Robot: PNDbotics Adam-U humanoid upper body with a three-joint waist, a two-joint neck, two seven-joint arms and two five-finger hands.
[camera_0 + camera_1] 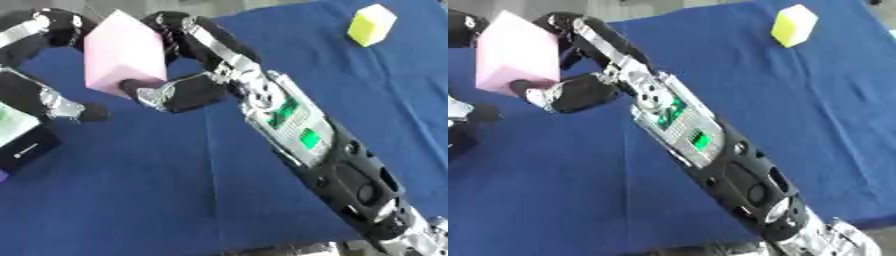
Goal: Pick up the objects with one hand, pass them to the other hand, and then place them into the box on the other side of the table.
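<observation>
Right robot hand [188,75] clamped on pink block [122,52] w/ thumb under; left robot hand [39,35] fingers curl round its far side. Yellow block [372,25] on desk [131,190], well apart.

A blue cloth [175,190] covers the table before you, creased down its middle and reaching to the near edge. Beyond the table's far edge, a strip of pale floor [667,6] shows at the top of your view.
</observation>
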